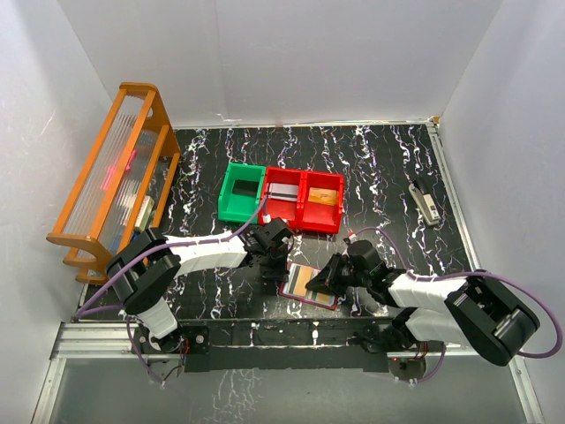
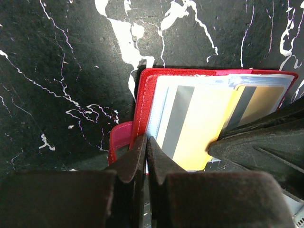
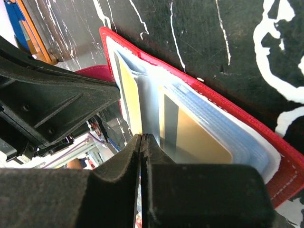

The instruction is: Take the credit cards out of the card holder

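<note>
Left gripper (image 2: 146, 142) fingertips fill the near edge of the left wrist view, pressed together with no gap; tips sit on the red border of the card holder (image 2: 148, 90), just beside its snap tab (image 2: 121, 137); nothing shows between them, so I read it as pinning the cover to the table (image 2: 57, 57), not gripping it.

Card holder lies open and flat near the table's front edge, between the two grippers; credit cards (image 2: 199, 128) are not out yet; two gold ones show inside the pale clear sleeves, stripe side up.

Right gripper (image 3: 141, 138) is also pressed together; its tips meet at the open edge of the sleeves, in the gap between the two gold cards; can't tell whether a card edge, sleeve film or nothing is nipped there.

Likely layout logic: left anchors the holder so it doesn't drag while right pulls a card; risk is right catching film instead of plastic and lifting the whole sleeve stack.

Further out: red bins (image 1: 305, 199) just behind the holder, something flat and tan in the right compartment, possibly a card, can't confirm; green bin (image 1: 240, 193) touching their left side; orange rack (image 1: 115, 168) far left; small grey object (image 1: 426, 203) well apart at right.
</note>
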Controlling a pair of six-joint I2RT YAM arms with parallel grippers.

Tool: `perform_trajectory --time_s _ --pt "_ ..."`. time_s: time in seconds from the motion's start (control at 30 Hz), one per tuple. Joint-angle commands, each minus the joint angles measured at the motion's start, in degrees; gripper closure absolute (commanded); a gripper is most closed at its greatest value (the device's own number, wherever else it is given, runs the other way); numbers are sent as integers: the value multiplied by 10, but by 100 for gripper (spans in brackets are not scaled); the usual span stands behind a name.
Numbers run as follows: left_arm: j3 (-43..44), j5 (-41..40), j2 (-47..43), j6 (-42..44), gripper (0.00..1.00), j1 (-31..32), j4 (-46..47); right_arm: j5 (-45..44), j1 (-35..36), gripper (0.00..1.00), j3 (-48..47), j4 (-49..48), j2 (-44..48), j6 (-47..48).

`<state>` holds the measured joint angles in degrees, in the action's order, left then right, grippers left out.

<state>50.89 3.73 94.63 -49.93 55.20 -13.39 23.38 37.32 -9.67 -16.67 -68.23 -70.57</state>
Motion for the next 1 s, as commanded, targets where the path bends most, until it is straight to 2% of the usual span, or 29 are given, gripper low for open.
perform_trajectory --time_s 0.0,0.13,0.47,0.97 --pt "-25 0 27 0 100 9 -32 -7 -3 100 -9 8 28 11" --pt "-26 -2 27 -1 100 9 -35 -20 -4 100 -2 64 68 16" --pt "-26 -5 25 0 100 9 -39 -24 -11 100 30 110 137 7" --pt "-20 -14 8 1 100 9 -50 -37 -20 100 5 176 161 28"
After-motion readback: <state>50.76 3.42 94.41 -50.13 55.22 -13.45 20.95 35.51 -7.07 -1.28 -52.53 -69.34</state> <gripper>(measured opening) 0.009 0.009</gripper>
